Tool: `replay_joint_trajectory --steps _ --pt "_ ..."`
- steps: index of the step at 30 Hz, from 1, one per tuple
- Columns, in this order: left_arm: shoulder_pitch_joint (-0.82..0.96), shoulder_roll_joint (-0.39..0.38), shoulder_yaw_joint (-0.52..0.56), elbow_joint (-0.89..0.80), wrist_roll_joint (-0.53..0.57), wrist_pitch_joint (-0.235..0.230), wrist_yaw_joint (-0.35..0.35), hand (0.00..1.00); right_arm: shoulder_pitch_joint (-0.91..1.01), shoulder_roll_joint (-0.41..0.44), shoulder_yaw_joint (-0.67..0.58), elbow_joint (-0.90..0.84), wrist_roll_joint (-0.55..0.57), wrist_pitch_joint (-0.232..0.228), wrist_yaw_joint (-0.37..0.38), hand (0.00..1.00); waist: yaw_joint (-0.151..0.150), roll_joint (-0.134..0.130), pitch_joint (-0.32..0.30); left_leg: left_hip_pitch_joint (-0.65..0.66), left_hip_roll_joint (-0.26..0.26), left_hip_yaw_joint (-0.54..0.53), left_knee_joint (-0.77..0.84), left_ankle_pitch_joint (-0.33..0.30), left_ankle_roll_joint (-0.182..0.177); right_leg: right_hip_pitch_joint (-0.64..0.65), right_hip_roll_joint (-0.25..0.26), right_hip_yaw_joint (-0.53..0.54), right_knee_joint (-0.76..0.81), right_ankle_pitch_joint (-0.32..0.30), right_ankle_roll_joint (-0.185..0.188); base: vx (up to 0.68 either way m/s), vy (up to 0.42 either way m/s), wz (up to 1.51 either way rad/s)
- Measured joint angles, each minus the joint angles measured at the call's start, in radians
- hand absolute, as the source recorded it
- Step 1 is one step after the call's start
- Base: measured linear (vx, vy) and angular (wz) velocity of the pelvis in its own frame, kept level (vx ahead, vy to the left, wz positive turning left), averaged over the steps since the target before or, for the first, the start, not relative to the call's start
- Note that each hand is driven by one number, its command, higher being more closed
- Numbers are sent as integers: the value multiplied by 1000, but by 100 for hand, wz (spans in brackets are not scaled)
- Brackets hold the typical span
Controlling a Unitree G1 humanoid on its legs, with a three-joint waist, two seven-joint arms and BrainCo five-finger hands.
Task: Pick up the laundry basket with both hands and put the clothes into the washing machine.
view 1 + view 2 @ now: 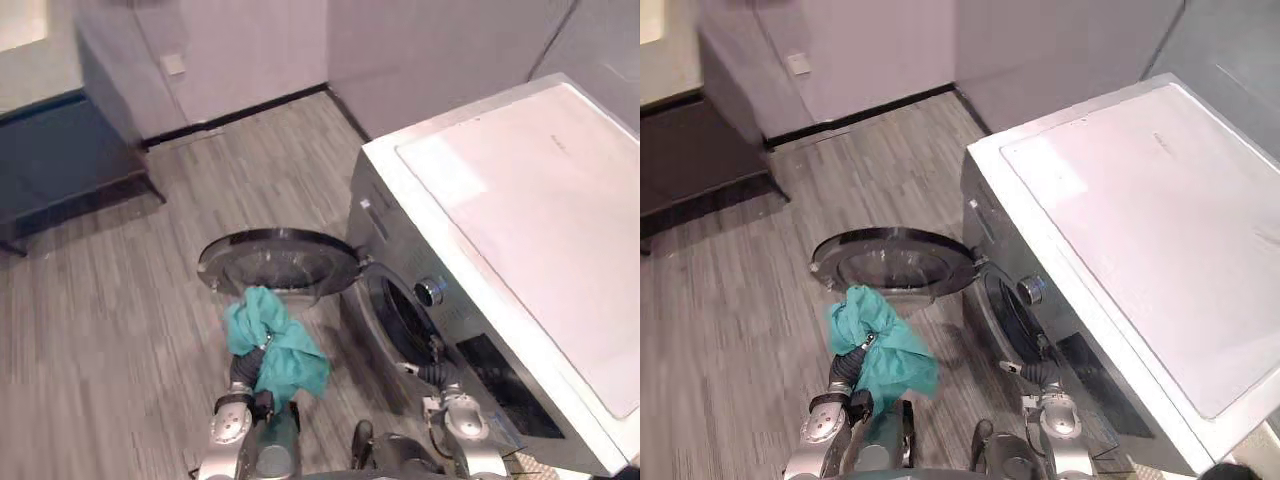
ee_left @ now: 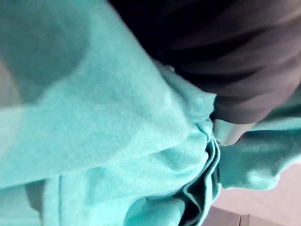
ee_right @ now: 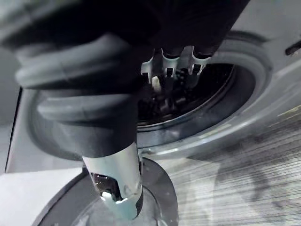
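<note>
A teal garment (image 1: 275,345) hangs bunched from my left hand (image 1: 243,372), raised just in front of the washing machine's open round door (image 1: 280,262). In the left wrist view the teal cloth (image 2: 103,132) gathers in folds against a silver finger (image 2: 230,134), so the hand is shut on it. My right hand (image 1: 432,373) is at the lower edge of the dark drum opening (image 1: 405,320). Its fingers (image 3: 169,66) point into the drum (image 3: 188,99), relaxed and holding nothing, with the thumb (image 3: 117,188) apart.
The washing machine (image 1: 520,210) has a white top and silver front and fills the right side, with a knob (image 1: 430,292) above the drum. The door swings out flat to the left. A dark low cabinet (image 1: 60,170) stands by the far left wall.
</note>
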Motion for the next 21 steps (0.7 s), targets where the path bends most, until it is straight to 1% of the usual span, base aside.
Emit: replay_joint_trajectory --steps 1,2,3,4,5,6,7,8,9,10,11,12,13,14,15,16,17,18,19,21 --pt "-30 22 -8 21 1 9 -1 100 3 24 -7 7 -2 6 -2 0 -7 -37 -3 3 -19 48 27 -30 25 -29 -30 40 36 -9 15 235 420 -121" --pt "-43 28 -7 21 1 9 0 100 11 36 -12 6 -2 6 -3 0 -10 -57 -5 9 -25 93 29 -39 39 -43 -48 72 50 -5 23 168 378 -102" --pt "-48 32 -7 12 1 8 1 100 13 41 -13 6 -3 8 -3 0 -4 -70 -5 24 -30 138 30 -48 53 -55 -59 111 53 8 42 110 286 -110" --pt "-48 35 -8 3 1 7 1 100 13 42 -13 5 -4 8 -4 0 -7 -76 -7 33 -35 186 38 -52 60 -62 -74 148 45 26 56 84 285 -106" --pt "-47 35 -9 -3 2 7 1 100 11 42 -13 6 -4 9 -4 0 -10 -76 -6 39 -34 210 41 -56 66 -68 -77 169 34 39 62 45 274 -115" --pt "-46 39 -9 -18 2 6 2 100 8 45 -13 7 -5 8 -3 0 -13 -76 -6 55 -29 257 39 -66 83 -76 -80 206 16 65 80 10 251 -125" --pt "-47 46 -6 -21 2 6 3 100 -5 46 -12 26 -5 7 -4 0 -18 -75 -6 67 -16 308 35 -74 95 -97 -84 195 5 100 85 -2 233 -130" --pt "-48 50 -3 -21 2 6 4 100 -17 45 -11 45 -5 7 -5 0 -26 -75 -6 70 -13 333 29 -76 98 -108 -90 159 0 121 80 -34 187 -136" --pt "-56 54 4 -20 1 7 5 100 -49 38 -10 99 -7 8 -7 0 -34 -71 -5 87 12 392 -10 -82 112 -117 -112 21 -18 145 50 -48 102 -106" --pt "-60 58 9 -18 0 7 6 100 -63 33 -8 125 -7 9 -8 0 -35 -71 -3 101 17 427 -29 -89 123 -120 -135 -71 3 133 35 -98 94 -133" --pt "-70 63 17 -5 0 8 8 100 -85 21 -1 174 -7 11 -11 0 -30 -72 2 122 20 487 -40 -91 126 -124 -183 -226 69 97 4 -104 44 -132" --pt "-74 62 26 -5 -1 9 11 100 -96 6 7 211 -7 11 -17 0 -30 -78 -2 149 25 539 -46 -96 133 -107 -204 -332 94 70 -15 -98 44 -132" --pt "-73 62 31 -5 -1 8 12 100 -104 -2 9 221 -7 11 -20 0 -29 -76 -3 157 29 563 -46 -100 134 -92 -209 -374 91 60 -21 -59 13 -130" --pt "-73 64 41 -5 -3 8 16 100 -124 -16 10 233 -7 11 -23 0 -29 -71 -1 164 36 604 -41 -108 126 -75 -209 -435 48 48 -13 -48 -28 -113" --pt "-83 68 55 6 -4 8 25 100 -134 -34 9 251 -7 11 -24 0 -32 -59 5 163 42 609 -30 -107 125 -66 -189 -428 -8 70 25 -32 -47 -97" --pt "-89 67 56 15 -6 8 27 100 -136 -43 6 254 -7 11 -25 0 -38 -50 7 163 50 605 -25 -106 123 -60 -174 -421 -30 82 23 -5 -92 -61" --pt "-86 65 57 17 -14 8 28 100 -135 -57 5 256 -4 11 -28 0 -56 -38 9 157 72 598 4 -106 123 -45 -151 -411 -54 91 17 16 -89 -35" --pt "-87 65 61 17 -23 8 28 100 -130 -64 5 256 -2 11 -37 0 -55 -36 13 146 92 595 47 -106 123 -45 -142 -399 -50 88 13 8 -144 -48" --pt "-95 59 60 19 -43 8 31 100 -130 -80 4 261 2 11 -52 0 -55 -28 22 112 120 556 139 -105 124 -56 -129 -380 -23 80 2 -2 -125 -47" --pt "-101 53 54 25 -71 8 46 100 -136 -103 3 262 8 11 -68 0 -56 -14 32 87 120 495 183 -105 124 -85 -123 -363 25 71 -11 -40 -109 -51"
